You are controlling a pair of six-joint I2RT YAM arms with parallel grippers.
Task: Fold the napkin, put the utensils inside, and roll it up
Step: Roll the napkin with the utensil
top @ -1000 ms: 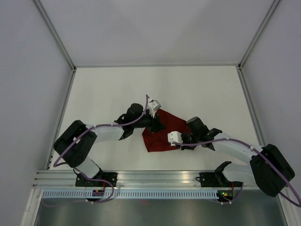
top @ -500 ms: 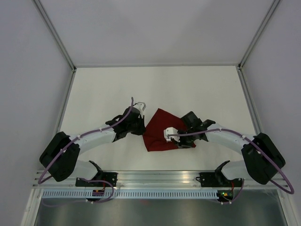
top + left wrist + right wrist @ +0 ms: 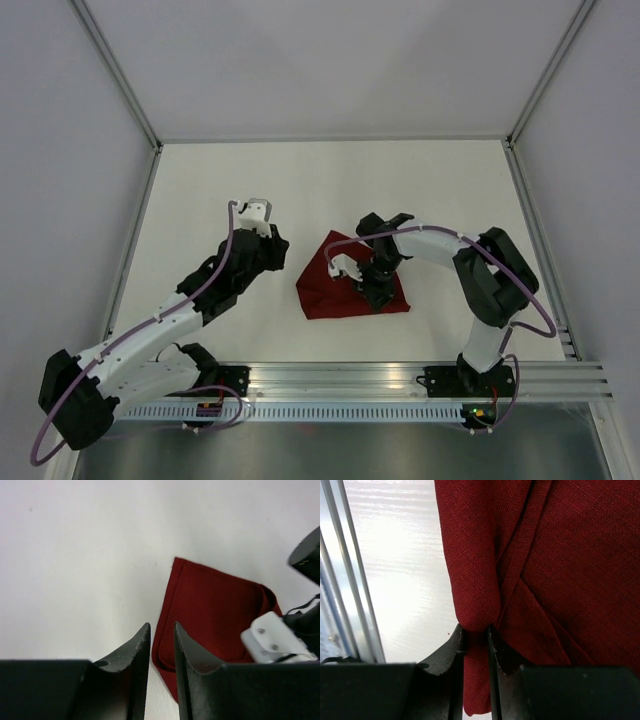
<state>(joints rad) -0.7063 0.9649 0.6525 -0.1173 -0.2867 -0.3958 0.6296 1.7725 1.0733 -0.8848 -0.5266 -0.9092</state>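
The dark red napkin (image 3: 322, 288) lies folded and bunched on the white table (image 3: 330, 180), right of centre. My right gripper (image 3: 368, 287) sits on its right part. In the right wrist view it (image 3: 476, 635) is shut on a raised fold of the napkin (image 3: 560, 555). My left gripper (image 3: 272, 250) is left of the napkin, apart from it. In the left wrist view its jaws (image 3: 161, 626) stand almost together with nothing between them, and the napkin (image 3: 215, 615) lies just ahead to the right. No utensils are in view.
An aluminium rail (image 3: 340, 378) runs along the near table edge and shows in the right wrist view (image 3: 345, 580). Grey walls enclose the table on three sides. The right arm's white wrist camera (image 3: 275, 642) shows over the napkin.
My left arm has drawn back to the left, away from the napkin. My right gripper has stayed on the napkin, its arm bending round, and the cloth has shifted and bunched.
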